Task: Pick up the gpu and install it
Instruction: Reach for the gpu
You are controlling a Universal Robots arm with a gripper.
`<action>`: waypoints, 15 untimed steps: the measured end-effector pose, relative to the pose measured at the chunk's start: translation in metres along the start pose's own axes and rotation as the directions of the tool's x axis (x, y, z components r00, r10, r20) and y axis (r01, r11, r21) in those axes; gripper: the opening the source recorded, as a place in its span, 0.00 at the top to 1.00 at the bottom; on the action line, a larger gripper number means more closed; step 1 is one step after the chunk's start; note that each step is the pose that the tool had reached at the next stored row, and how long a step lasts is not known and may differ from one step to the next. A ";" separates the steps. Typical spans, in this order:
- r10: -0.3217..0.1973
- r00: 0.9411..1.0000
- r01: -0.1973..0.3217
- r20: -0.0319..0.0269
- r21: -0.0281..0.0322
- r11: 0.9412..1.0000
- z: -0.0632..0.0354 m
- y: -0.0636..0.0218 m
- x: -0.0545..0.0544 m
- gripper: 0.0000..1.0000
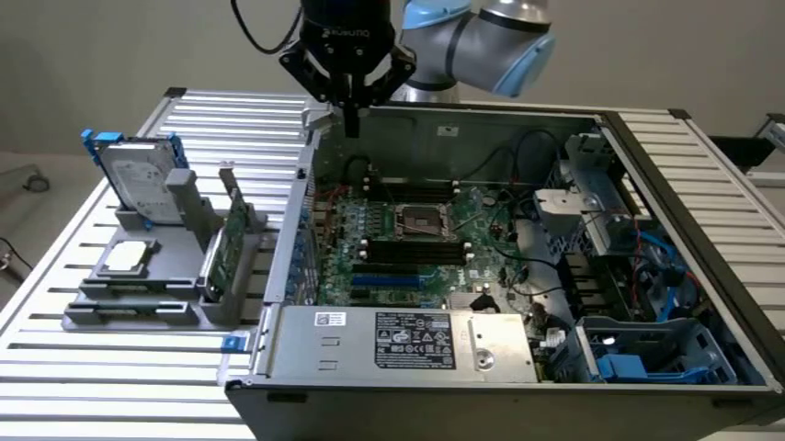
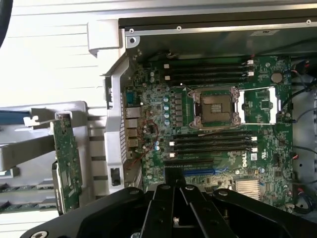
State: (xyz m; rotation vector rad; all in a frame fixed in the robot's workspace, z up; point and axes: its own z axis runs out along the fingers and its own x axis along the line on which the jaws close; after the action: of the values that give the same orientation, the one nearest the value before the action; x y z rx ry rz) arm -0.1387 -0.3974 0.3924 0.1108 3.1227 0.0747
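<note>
Spanning the whole scene, the slatted metal bench carries an open computer case lying on its side. Inside it sit the green motherboard, with an uncovered processor socket between rows of black memory slots, and a grey power supply along the near wall. The supply has a black label and a smaller white one, both too fine to read. White lettering on the motherboard beside the slots seems to read DELL.

At the exterior view's left, just beside the case, a grey rack holds a silver drive in a blue frame, tilted back. The gpu stands on edge in the slot of the rack nearest the case.

The gripper hangs over the left part of the motherboard, well above the gpu. Its fingers are pressed together and hold nothing. The writing on its black body is not legible.
</note>
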 end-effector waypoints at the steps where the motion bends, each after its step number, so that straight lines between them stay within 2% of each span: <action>1: 0.000 1.000 0.000 -0.002 0.000 1.000 0.0000 0.0000 0.005 0.89; 6: 0.001 1.000 -0.001 -0.016 0.001 1.000 0.0006 0.0002 0.026 0.89; 10: 0.001 1.000 -0.001 -0.019 0.001 1.000 0.0021 0.0002 0.045 0.89; 15: 0.001 1.000 -0.001 -0.019 0.003 1.000 0.0066 0.0011 0.067 0.89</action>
State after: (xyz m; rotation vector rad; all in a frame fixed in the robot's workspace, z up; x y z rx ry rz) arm -0.2058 -0.3912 0.3849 0.1121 3.1423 0.0719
